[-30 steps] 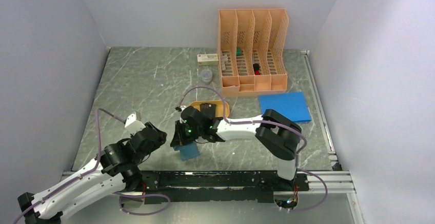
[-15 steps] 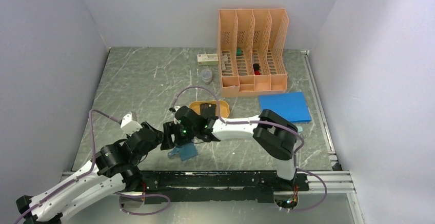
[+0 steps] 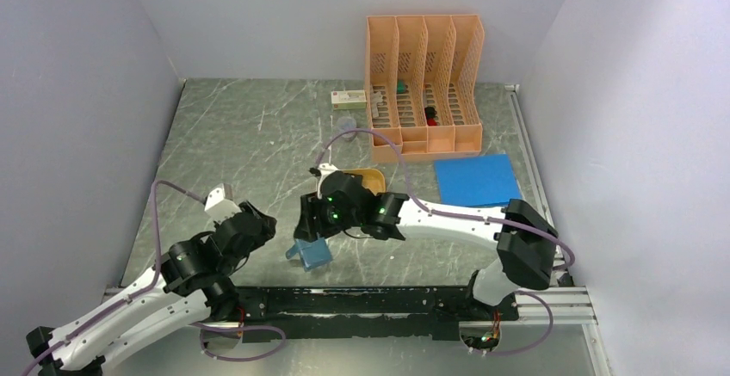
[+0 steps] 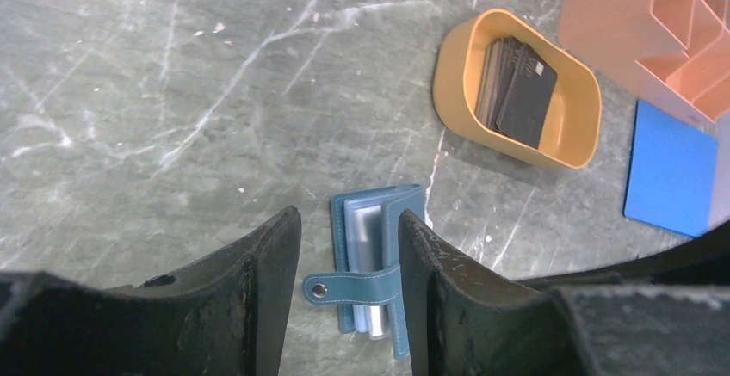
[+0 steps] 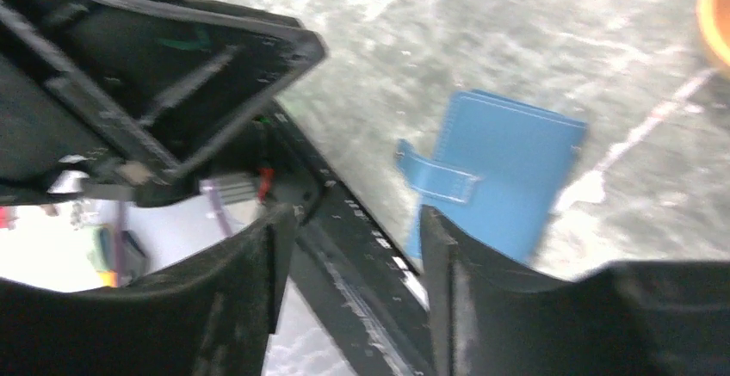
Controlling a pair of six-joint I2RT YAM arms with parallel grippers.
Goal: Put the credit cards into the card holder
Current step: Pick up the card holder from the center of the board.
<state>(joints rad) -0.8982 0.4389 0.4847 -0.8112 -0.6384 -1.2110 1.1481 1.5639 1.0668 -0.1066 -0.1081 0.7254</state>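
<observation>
Right wrist view: you see the card holder (image 5: 499, 178) motion-blurred and the orange tray (image 5: 720, 6) cut by the right edge.

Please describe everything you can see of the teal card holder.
The card holder is a small teal wallet, leather-like, book-style. It lies on the grey table near the front edge, covers ajar, clear inner pockets showing. A strap with a metal snap stud crosses the opening. The open left gripper and right gripper hover near it; neither holds it.
</observation>
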